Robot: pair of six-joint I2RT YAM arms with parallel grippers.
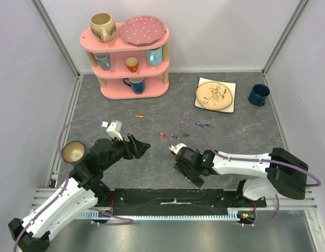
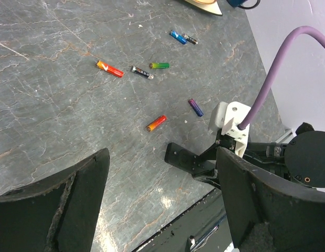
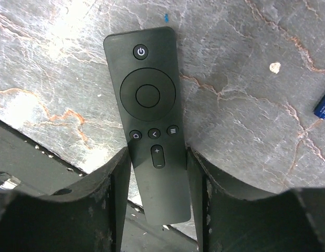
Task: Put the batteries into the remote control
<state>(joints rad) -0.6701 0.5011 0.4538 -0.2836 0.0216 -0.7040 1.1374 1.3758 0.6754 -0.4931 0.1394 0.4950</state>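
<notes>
1. Evidently, the left gripper (image 2: 162, 160) is held wide open and empty over the table (image 2: 57, 79).
2. The remote control (image 3: 146, 94) is straddled by the right gripper (image 3: 158, 168), its long axis laid 12 to 6 o'clock between the jaws; contact cannot be confirmed.
3. The batteries (image 2: 142, 72) are scattered at 12 o'clock beyond.
</notes>
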